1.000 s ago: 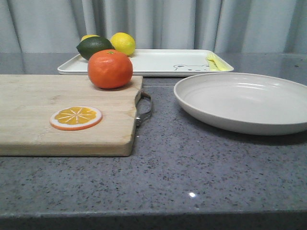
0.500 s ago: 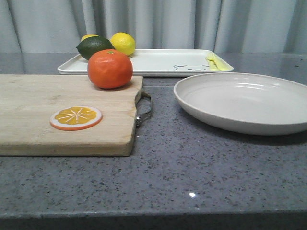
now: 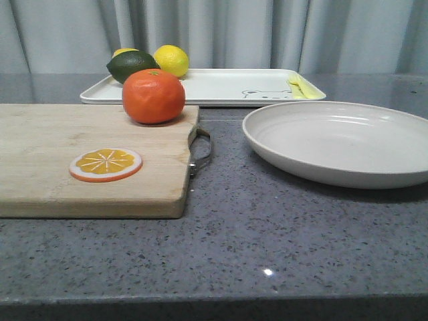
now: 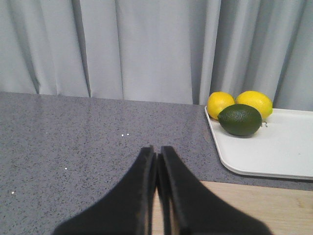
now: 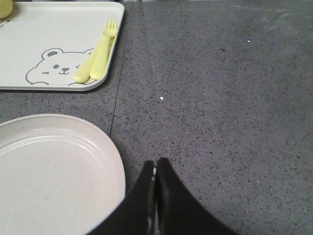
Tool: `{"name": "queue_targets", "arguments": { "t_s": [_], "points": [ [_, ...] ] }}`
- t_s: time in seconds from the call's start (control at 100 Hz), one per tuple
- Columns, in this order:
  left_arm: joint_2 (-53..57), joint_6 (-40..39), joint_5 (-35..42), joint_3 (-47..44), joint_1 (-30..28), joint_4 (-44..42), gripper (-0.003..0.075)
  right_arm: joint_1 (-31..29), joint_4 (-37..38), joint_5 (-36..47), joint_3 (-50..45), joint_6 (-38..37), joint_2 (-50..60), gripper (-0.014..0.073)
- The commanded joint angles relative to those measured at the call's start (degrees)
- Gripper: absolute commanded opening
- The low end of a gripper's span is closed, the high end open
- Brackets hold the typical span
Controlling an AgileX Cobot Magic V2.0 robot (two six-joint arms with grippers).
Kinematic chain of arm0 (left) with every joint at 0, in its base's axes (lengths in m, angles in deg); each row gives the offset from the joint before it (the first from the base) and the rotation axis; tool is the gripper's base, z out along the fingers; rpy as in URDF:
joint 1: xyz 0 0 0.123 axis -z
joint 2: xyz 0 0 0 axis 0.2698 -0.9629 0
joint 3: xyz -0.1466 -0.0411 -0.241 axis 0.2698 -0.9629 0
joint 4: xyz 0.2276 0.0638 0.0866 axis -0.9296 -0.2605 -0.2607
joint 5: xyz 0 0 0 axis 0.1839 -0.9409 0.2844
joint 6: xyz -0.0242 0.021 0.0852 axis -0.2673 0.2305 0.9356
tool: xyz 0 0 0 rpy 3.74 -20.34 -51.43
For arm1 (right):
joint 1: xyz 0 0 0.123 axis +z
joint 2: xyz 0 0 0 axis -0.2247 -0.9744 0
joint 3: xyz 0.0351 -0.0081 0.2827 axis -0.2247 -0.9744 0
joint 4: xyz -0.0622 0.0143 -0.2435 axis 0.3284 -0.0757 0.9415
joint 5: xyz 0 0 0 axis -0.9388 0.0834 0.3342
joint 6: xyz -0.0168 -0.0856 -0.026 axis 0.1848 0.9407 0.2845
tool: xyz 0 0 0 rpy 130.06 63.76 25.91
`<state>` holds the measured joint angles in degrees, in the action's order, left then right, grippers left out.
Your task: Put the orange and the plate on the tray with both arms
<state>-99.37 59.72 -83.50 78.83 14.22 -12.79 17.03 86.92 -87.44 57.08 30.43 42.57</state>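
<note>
A: Did anything differ from the frames half a second and a second before?

B: Nothing I could find. The orange (image 3: 153, 95) sat in the same spot on the far right corner of the board (image 3: 40, 157), the slice (image 3: 105, 164) lay nearer the front edge as before, and the plate (image 3: 341, 142) had not shifted on the tabletop (image 3: 267, 234).

A: And the tray (image 3: 214, 87)?

B: It stayed at the back, just behind the board and plate, apart from both. It carried a dark green fruit (image 3: 132, 65) and two lemons (image 3: 171, 60) at its left end, and yellow cutlery (image 5: 96, 58) beside the bear drawing (image 5: 58, 66) at its right end.

A: Where were the arms?

B: Neither showed in the front view. The left tool (image 4: 157, 155) was clenched, its fingers pressed together on nothing, over the board's far left edge (the tray's fruit end lay ahead and to the right). The right tool (image 5: 156, 165) was likewise closed and empty, above bare tabletop just beside the plate's right rim.

A: So orange and plate were both still off the tray?

B: Yes, neither touched it.
</note>
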Motion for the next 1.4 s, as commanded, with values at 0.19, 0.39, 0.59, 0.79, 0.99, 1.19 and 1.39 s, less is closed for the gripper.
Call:
{"name": "queue_targets", "arguments": {
  "t_s": [0.19, 0.39, 0.59, 0.79, 0.99, 1.19, 1.39],
  "points": [
    [-5.71, -0.67, -2.21, 8.9, 0.19, 0.45, -0.0018, -0.09, -0.05, 5.03, 2.1, -0.03, 0.04, -0.0057],
    [-12.48, 0.29, -9.51, 16.61, 0.19, 0.29, -0.0002, -0.09, -0.1, 5.03, 2.1, -0.03, 0.04, -0.0057],
    [-18.11, 1.89, -13.05, 22.33, 1.9, 0.29, 0.0296, -0.09, -0.27, 5.03, 2.1, -0.03, 0.04, -0.0057],
    [-23.2, 1.91, -13.65, 26.65, 9.02, 0.29, 0.0625, -0.09, -0.27, 5.03, 2.1, -0.03, 0.04, -0.0057],
    [-30.38, 1.91, -17.0, 32.07, 17.13, 0.29, 0.0629, -0.09, -0.27, 5.08, 2.1, -0.03, 0.04, -0.0057],
    [-39.15, 1.91, -23.84, 40.54, 24.63, 2.51, 0.0629, -0.09, -0.27, 5.08, 2.1, -0.03, 0.04, -0.0057],
    [-48.5, 1.91, -32.13, 50.13, 28.88, 2.85, 0.0629, -0.09, -0.27, 5.08, 2.1, -0.03, 0.04, -0.0057]
  ]
}}
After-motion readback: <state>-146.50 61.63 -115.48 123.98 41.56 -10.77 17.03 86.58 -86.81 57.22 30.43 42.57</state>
